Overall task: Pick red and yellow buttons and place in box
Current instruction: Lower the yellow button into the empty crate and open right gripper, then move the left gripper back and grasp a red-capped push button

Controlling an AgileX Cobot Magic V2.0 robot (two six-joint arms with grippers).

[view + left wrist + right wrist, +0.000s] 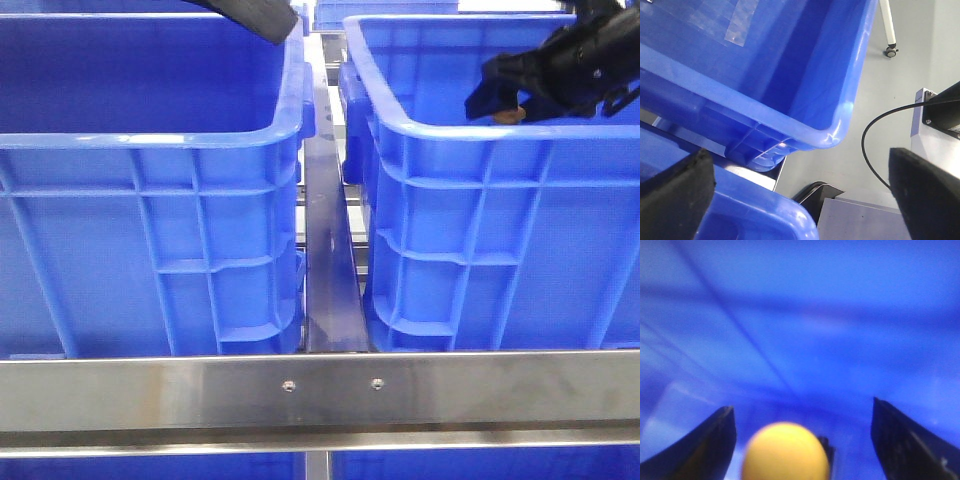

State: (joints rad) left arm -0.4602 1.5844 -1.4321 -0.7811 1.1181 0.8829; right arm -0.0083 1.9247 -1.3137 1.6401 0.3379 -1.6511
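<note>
Front view shows two large blue plastic crates side by side on a steel frame, with a metal rail (330, 280) running between them. The right gripper (497, 105) reaches in over the rim of the right-hand crate (470, 230), its black fingers pointing toward the crate's interior, and a small brownish-orange shape shows at their tips. The right wrist view gives the closer look: a yellow button (785, 452), round and domed, sits low between the two dark fingers (905, 440), which stand wide apart on either side of it. The button is up at the gripper's fingertips, not loose on the crate's blue floor, though the picture is blurred. No red button is visible in any view. The left gripper (800, 200) hangs above the far corner of the left-hand crate (150, 200), only a dark tip of it showing in the front view; its own camera shows the fingers far apart with nothing between them, apparently waiting out of the way. A clear strip of tape (742, 22) is stuck on one crate wall. No brand, label or writing can be read anywhere.
</note>
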